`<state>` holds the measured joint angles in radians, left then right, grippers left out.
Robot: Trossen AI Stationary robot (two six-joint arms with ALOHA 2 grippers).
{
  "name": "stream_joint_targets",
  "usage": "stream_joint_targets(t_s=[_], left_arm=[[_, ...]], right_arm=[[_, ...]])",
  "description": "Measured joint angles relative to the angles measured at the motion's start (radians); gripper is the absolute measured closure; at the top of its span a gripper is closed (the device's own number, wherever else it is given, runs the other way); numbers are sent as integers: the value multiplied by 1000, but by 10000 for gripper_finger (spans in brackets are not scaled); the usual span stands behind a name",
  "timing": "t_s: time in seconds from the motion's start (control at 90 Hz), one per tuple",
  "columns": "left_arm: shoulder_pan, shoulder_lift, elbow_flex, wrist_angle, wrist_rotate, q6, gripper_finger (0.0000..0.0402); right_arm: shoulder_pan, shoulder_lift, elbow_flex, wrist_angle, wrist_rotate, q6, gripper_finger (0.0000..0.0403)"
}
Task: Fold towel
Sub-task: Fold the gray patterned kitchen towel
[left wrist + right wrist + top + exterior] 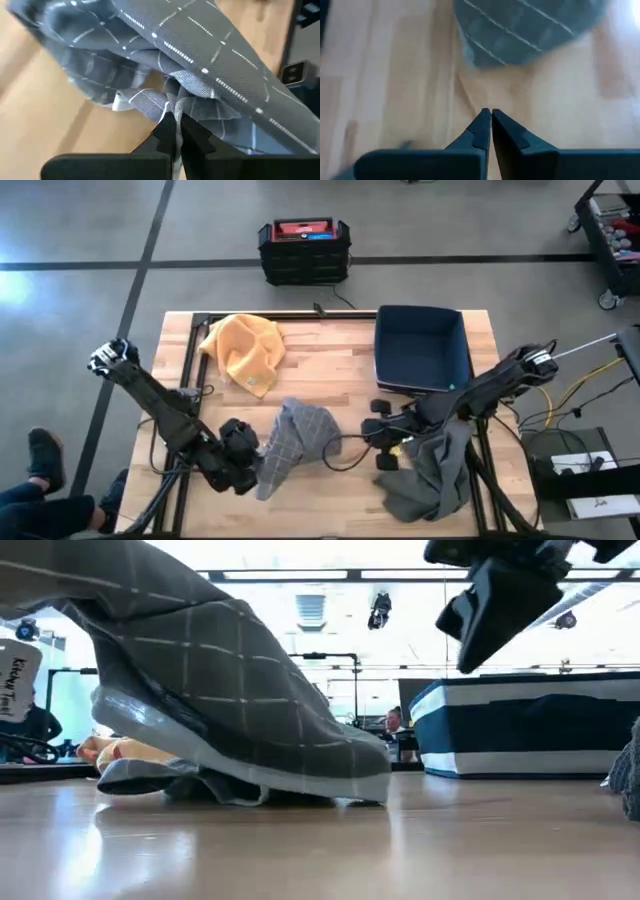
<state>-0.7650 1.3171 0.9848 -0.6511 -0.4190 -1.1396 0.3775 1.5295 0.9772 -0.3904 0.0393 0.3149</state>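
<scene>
Currently the left pincer (174, 131) is clamped on a bunched edge of the grey checked towel (295, 438), lifting that side off the counter (330, 350) near its front middle. Right pincer (491, 131) hangs just above bare wood beside the towel, fingers pressed together, holding nothing.

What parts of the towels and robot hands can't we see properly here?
- Checked grey towel, high view: the corner the left gripper pinches is hidden under the arm.
- Yellow towel, low view: mostly hidden behind the grey towel.
- Right gripper, low view: cut off by the top edge.
- Dark blue bin: inside unseen in low view.
</scene>
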Motion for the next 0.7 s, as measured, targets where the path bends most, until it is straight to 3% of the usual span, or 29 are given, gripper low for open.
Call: stream_joint_targets(t_s=[0.178,0.311,0.4,0.489,0.578,0.7], left_arm=[[0,16,-60,168,20,44,401],[2,16,-78,185,17,60,402],[2,16,-79,190,17,61,402],[2,16,-79,199,16,61,402],[2,16,-79,206,16,62,402],[2,16,-79,208,16,62,402]], right_arm=[[72,152,-39,297,-8,-122,314],[123,266,-22,488,126,-318,249],[124,342,20,502,216,-395,217],[103,417,68,501,234,-402,199],[78,483,116,500,256,-388,194],[42,534,193,436,364,-370,202]])
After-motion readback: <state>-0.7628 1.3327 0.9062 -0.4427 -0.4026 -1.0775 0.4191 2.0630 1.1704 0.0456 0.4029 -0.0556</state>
